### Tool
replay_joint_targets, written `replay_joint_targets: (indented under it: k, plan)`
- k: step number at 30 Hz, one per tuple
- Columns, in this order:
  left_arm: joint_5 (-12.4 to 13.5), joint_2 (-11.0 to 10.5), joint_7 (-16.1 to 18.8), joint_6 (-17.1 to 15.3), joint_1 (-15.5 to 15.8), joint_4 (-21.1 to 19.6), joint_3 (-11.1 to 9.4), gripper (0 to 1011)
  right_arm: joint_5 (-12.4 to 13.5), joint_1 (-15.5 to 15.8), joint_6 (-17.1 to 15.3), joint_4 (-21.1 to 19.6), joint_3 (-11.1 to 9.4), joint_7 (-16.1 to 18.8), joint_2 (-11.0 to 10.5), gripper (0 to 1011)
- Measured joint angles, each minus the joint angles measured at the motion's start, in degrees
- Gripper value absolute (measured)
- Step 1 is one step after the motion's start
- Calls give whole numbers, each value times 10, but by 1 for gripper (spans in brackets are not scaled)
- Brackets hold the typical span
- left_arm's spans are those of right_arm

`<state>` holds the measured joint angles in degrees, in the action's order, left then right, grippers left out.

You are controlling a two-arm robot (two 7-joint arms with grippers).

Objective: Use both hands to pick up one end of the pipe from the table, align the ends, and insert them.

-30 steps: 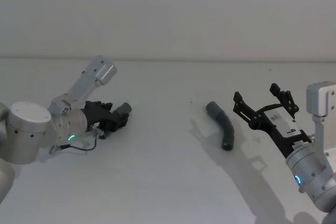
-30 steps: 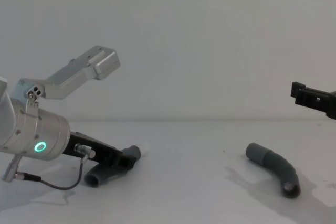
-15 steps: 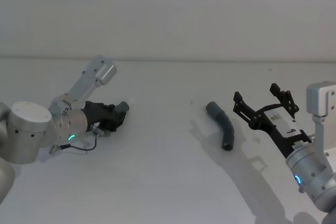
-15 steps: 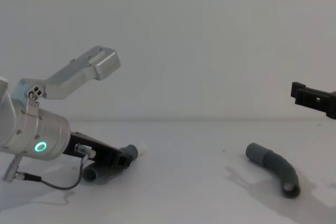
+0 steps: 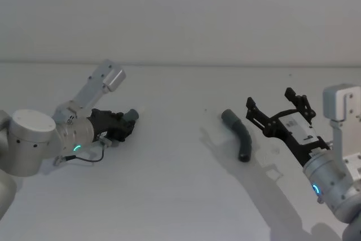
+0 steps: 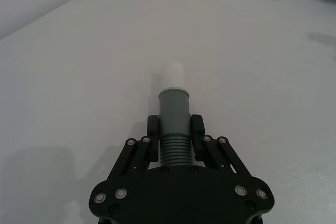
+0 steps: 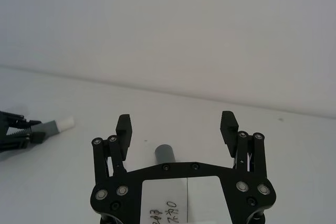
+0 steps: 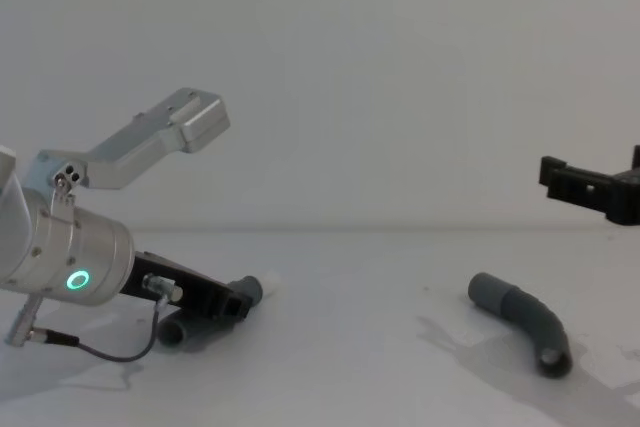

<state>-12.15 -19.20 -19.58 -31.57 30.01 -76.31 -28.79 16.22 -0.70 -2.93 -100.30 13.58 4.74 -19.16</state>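
Pinching the ribbed grey pipe (image 6: 174, 106) is the left gripper (image 6: 175, 125).

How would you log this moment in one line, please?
left gripper: shut on white-tipped pipe piece | right gripper: open, raised beside plain pipe piece | pieces: apart

Bare pale grey wall (image 5: 180, 9); even light

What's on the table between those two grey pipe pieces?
Head view: only bare table and a tiny dark speck, between the piece held by the left gripper and the loose piece.
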Motion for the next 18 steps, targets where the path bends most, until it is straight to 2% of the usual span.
replay_joint_targets:
  k: [8, 18]
  plan:
    - [0, 0, 0, 0, 0, 0, 0, 351, -2, -26, -42, 15, 13, 15, 1, 1002]
    - [0, 0, 0, 0, 0, 0, 0, 351, 1, -69, -130, 40, 29, 39, 2, 1001]
